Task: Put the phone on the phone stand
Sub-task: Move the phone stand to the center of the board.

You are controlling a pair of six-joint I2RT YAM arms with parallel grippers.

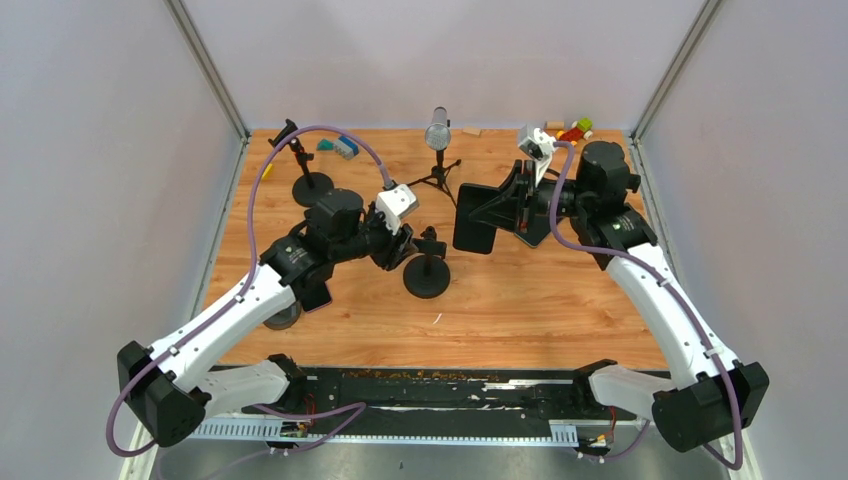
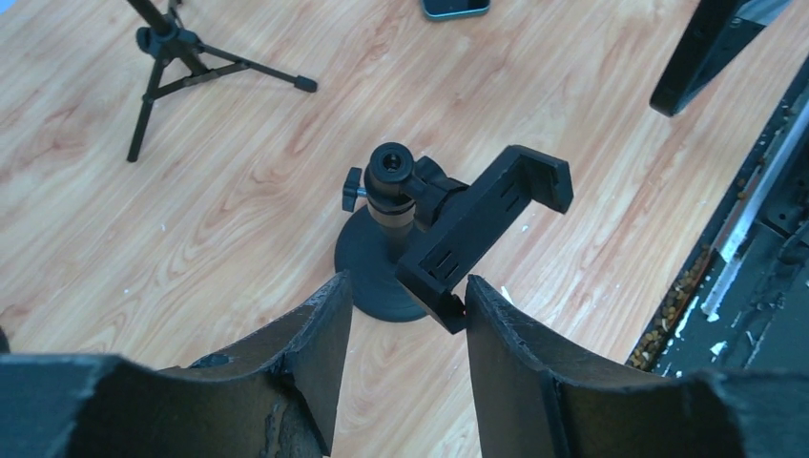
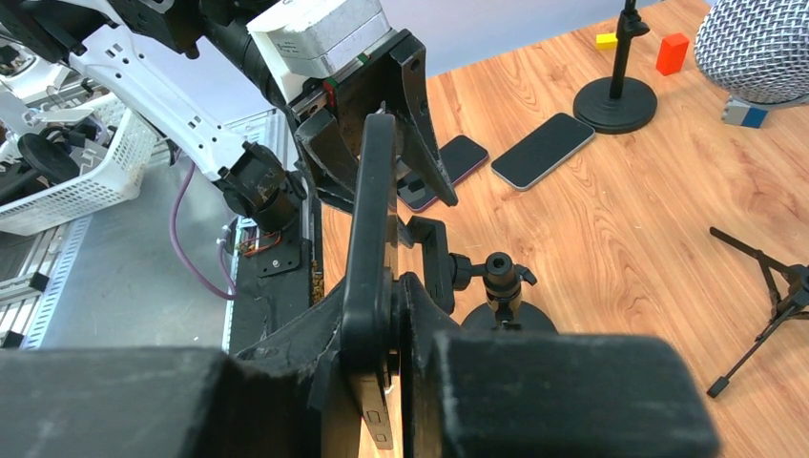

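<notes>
from above, the right gripper [image 1: 503, 208] holds the phone [image 1: 474, 220] on edge over the tabletop [image 1: 560, 300], just right and far of the phone stand [image 1: 427, 272]. the left gripper [image 1: 418, 243] sits at the stand's left.

left wrist view: the jaws are spread, with the stand's tilted clamp [image 2: 487, 224] between their tips; whether they touch it i cannot tell.

right wrist view: the jaws pinch the phone edge-on, with the stand beyond it and a spare phone [image 3: 544, 150] lying flat farther off.
</notes>
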